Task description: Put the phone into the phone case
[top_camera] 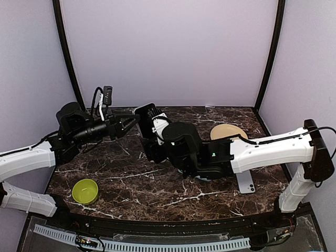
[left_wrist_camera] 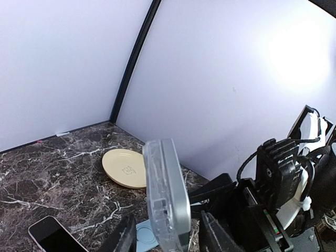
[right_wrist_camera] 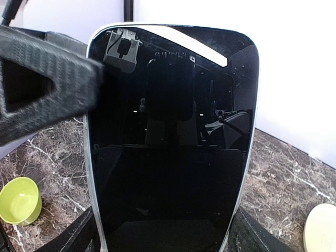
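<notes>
Black-screened phone [right_wrist_camera: 170,142], illegible emblem [left_wrist_camera: 127,170] on plate [left_wrist_camera: 113,157]

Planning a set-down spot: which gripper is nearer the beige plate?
Right. The right gripper, gripping the phone, is left of the beige plate; the left gripper is farther left.

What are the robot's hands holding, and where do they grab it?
Right gripper holds the phone by its lower edges. Left gripper straddles the top, not clamped yet.
</notes>
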You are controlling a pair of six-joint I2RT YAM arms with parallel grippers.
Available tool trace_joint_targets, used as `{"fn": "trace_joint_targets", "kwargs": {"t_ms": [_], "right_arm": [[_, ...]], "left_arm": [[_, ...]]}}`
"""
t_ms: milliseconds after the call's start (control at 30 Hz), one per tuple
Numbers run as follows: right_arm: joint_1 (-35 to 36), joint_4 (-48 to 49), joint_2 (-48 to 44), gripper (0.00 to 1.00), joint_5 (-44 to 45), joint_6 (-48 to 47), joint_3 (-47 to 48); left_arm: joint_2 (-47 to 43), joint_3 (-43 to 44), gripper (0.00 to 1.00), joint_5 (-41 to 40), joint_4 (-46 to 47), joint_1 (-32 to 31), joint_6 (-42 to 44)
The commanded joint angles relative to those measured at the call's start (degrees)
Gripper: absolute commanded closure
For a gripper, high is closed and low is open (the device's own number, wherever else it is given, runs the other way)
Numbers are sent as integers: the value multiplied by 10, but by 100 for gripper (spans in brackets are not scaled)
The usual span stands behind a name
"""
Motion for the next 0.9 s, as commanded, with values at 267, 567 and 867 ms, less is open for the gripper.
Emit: {"fn": "trace_joint_targets", "kwargs": {"t_ms": [267,567,867], "right_arm": [[6,72,2,66,2,-48,10],[-3,39,-34,22,-67,-64,-17],[-95,-84,-164,1,-454,-98,-61]], "left_arm": [[19,0,82,14,17,-17,28],[2,-5,100,30,4,-18,71],[-30,-2,100,152,-21,-20,152]]}}
